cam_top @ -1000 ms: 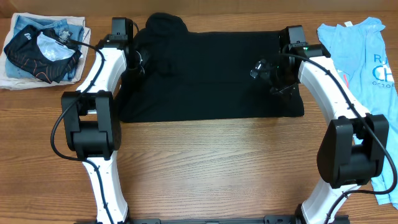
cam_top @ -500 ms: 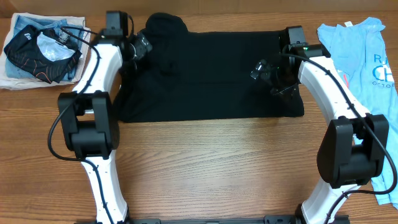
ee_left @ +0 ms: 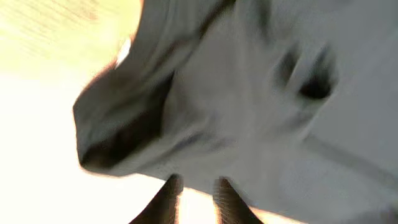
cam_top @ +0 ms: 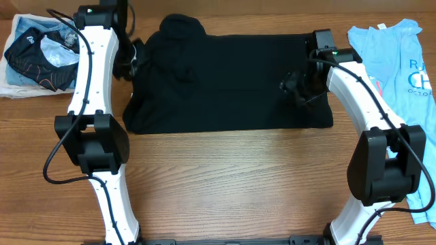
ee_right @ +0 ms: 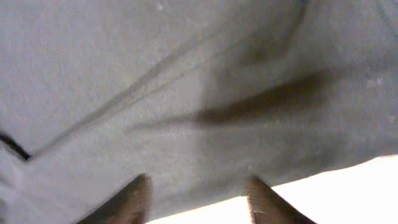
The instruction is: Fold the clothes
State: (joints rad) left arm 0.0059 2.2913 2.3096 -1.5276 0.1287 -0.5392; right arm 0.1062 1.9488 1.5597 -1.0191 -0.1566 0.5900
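Observation:
The clothes (cam_top: pixel 225 75), a plain black T-shirt, lie folded across the far middle of the table. My left gripper (cam_top: pixel 133 58) is at the shirt's left edge. In the left wrist view its fingers (ee_left: pixel 171 190) stand close together, tips above the bunched fabric edge (ee_left: pixel 261 112), and the picture is blurred. My right gripper (cam_top: pixel 289 83) hovers over the shirt's right part. In the right wrist view the right gripper (ee_right: pixel 196 182) is open, its tips spread above the cloth (ee_right: pixel 186 74) near its hem.
A light blue printed T-shirt (cam_top: pixel 395 68) lies at the right edge, partly under the right arm. A smaller black garment with orange lines (cam_top: pixel 41 58) sits on a pale cloth at the far left. Bare wooden table (cam_top: pixel 231 184) lies in front.
The left arm swung up toward the far left; its jaws opened, then narrowed above the shirt's left edge, which shifted slightly left. The right jaws narrowed where they were.

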